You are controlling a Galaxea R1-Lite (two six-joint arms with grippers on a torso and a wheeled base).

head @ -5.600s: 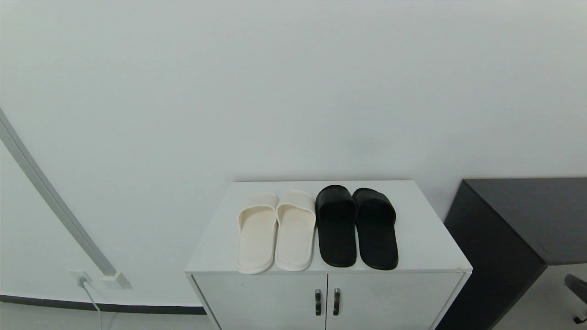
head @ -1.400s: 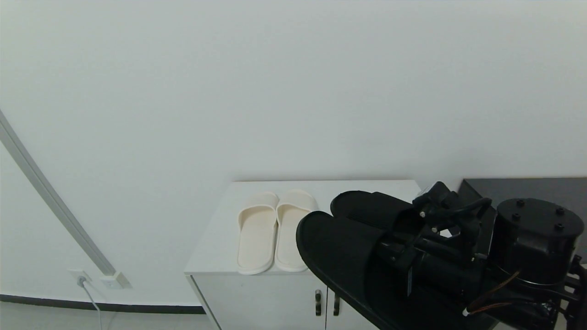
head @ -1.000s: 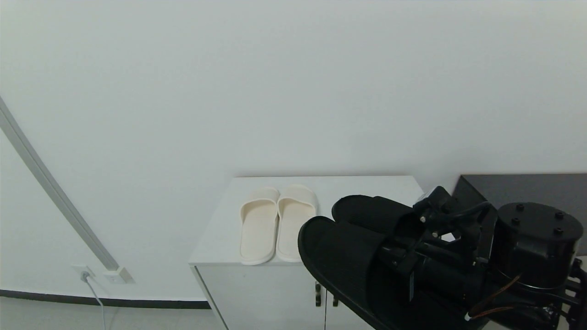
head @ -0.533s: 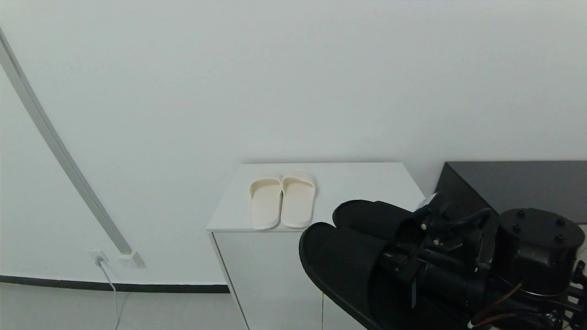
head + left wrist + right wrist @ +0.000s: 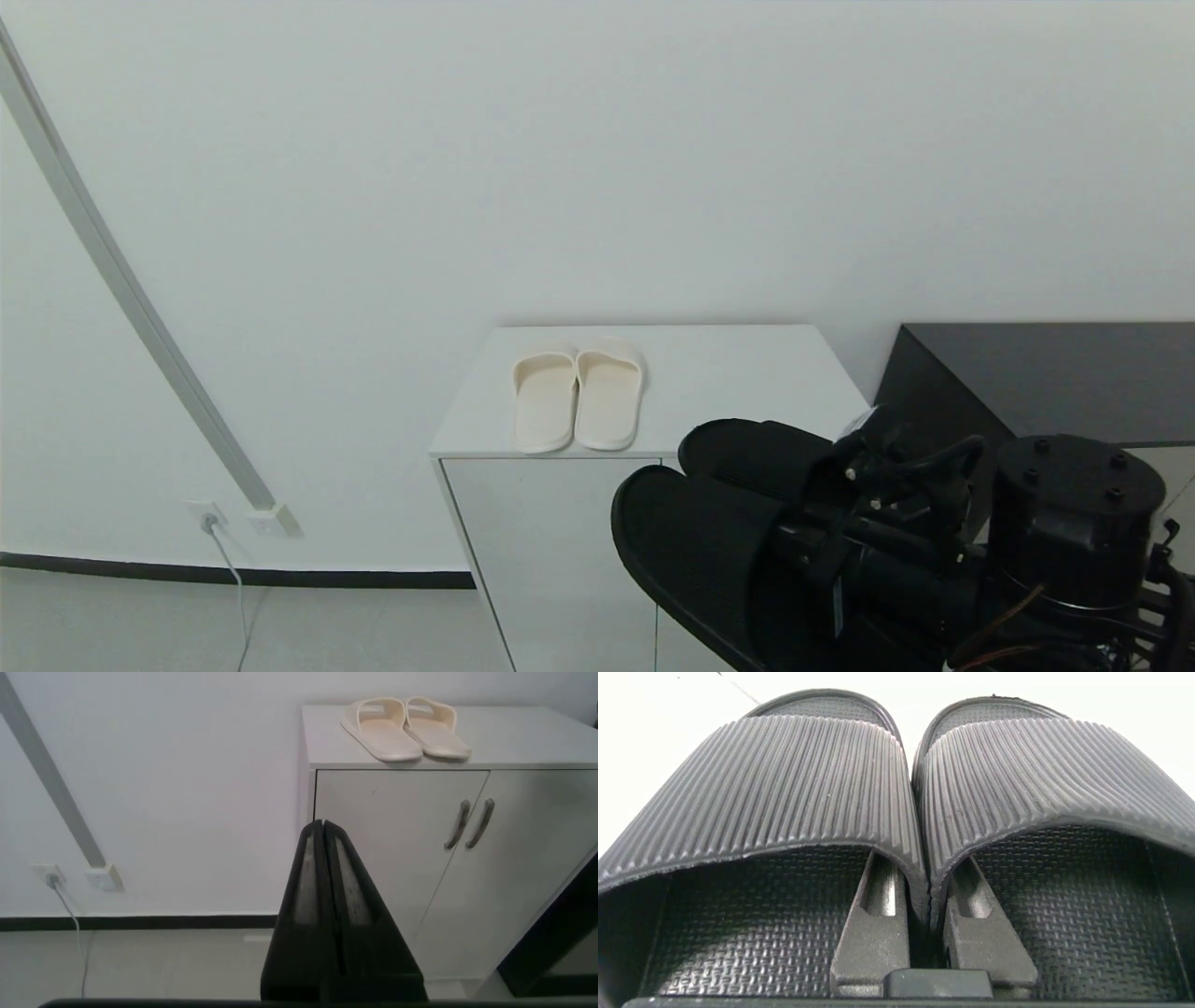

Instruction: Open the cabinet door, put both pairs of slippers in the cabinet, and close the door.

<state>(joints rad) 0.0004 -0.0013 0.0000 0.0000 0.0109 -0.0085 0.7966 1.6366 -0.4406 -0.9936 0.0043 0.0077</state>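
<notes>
A pair of black slippers (image 5: 709, 532) hangs in the air in front of the white cabinet (image 5: 738, 373), low on the right. My right gripper (image 5: 920, 882) is shut on them, its fingers (image 5: 873, 924) under the ribbed straps and pinching the two inner sides together. The cream slippers (image 5: 577, 399) lie side by side on the cabinet top, left of centre. In the left wrist view the cabinet (image 5: 392, 831) has both doors closed, with two upright metal handles (image 5: 470, 824) at the middle. My left gripper (image 5: 323, 831) is shut on nothing, low in front of the cabinet's left door.
A dark table (image 5: 1046, 373) stands directly right of the cabinet. A wall socket with a cable (image 5: 207, 515) and a slanted grey conduit (image 5: 121, 280) are on the wall to the left. Bare floor (image 5: 140, 961) lies in front of the cabinet.
The black slippers, on the cabinet top 5.6 s ago, are now held up by my right gripper. The camera has backed away, so the cabinet looks smaller and farther.
</notes>
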